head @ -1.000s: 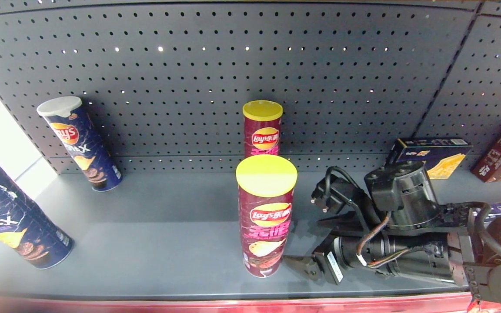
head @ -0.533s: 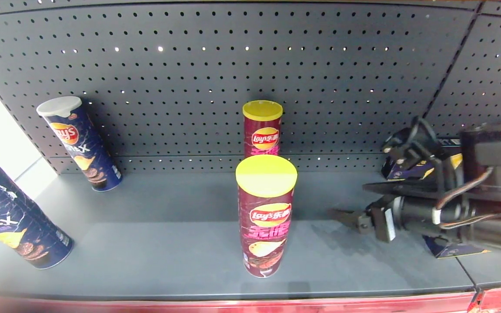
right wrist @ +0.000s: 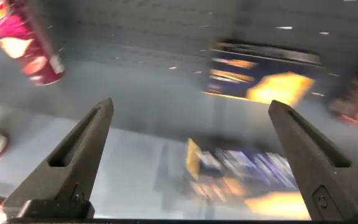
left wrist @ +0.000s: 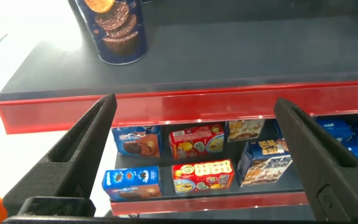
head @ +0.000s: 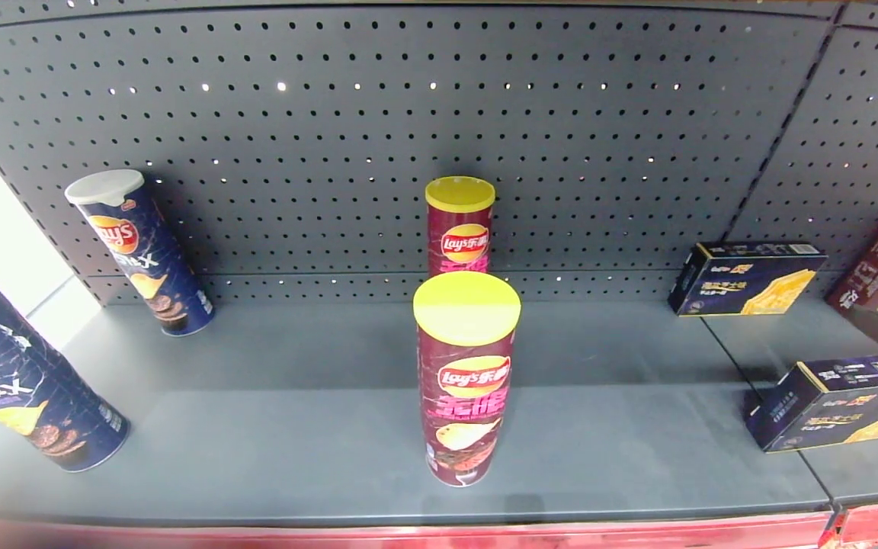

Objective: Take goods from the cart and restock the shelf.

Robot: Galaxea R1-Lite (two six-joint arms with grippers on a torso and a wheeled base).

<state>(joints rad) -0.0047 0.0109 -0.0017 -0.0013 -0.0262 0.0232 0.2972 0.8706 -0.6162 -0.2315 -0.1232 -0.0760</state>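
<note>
Two cans stand centred on the shelf: near maroon can, with far maroon can behind it. Empty, the left gripper and right gripper both gape apart.

Shop: pegboard shelf, chip cans

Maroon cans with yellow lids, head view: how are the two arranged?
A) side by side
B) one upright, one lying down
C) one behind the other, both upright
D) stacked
C: the front can stands upright, and the back can stands upright directly behind it, near the pegboard.
</note>
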